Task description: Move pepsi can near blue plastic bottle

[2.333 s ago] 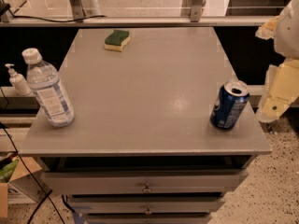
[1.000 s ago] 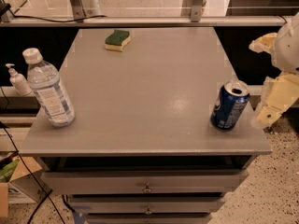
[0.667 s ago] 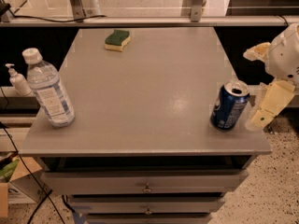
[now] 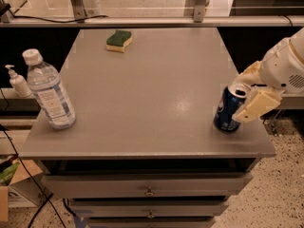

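The pepsi can (image 4: 226, 112), dark blue with a silver top, stands upright near the table's front right corner. The blue plastic bottle (image 4: 49, 92), clear with a white cap and a blue-and-white label, stands upright near the front left edge, far from the can. My gripper (image 4: 251, 90) reaches in from the right, level with the top of the can. One tan finger (image 4: 257, 105) lies against the can's right side and the other shows behind the can's top. The fingers stand apart around the can.
A green and yellow sponge (image 4: 118, 40) lies at the back of the grey table (image 4: 142, 99). A small white pump bottle (image 4: 18, 81) stands off the table's left side. Drawers sit below the tabletop. A rail runs along the back.
My gripper has moved left from beside the table to the can, and its fingers now flank the can's top. The can and the bottle have not moved.
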`<state>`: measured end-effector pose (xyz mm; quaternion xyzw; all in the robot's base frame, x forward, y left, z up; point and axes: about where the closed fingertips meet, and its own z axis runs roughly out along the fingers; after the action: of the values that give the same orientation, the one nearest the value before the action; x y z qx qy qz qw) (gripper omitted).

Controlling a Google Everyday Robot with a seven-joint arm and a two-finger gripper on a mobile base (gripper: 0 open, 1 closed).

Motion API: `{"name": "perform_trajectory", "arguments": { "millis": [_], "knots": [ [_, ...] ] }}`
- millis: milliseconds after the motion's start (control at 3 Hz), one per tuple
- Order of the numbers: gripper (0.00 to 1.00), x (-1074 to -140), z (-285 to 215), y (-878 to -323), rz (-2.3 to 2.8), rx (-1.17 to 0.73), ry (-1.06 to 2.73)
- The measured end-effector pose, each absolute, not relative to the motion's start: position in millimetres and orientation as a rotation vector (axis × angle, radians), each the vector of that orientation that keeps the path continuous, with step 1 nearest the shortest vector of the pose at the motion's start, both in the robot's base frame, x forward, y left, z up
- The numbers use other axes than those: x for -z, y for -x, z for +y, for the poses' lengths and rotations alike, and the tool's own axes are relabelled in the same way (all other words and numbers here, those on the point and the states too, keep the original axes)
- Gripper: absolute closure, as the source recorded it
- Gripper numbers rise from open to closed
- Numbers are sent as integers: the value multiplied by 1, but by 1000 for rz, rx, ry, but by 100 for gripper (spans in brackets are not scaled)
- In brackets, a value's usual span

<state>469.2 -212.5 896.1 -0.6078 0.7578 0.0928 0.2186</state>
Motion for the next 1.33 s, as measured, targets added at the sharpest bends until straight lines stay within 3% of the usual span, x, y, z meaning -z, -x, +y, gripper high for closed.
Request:
{"name": "perform_trajectory", "arguments": {
  "millis": [667, 1000, 1333],
  "knots": [
    [87, -906, -192, -471, 2042, -315, 1701],
    [100, -941, -159, -461, 1943, -278, 1762],
    [100, -944, -152, -462, 1937, -268, 1776]
  ]
}}
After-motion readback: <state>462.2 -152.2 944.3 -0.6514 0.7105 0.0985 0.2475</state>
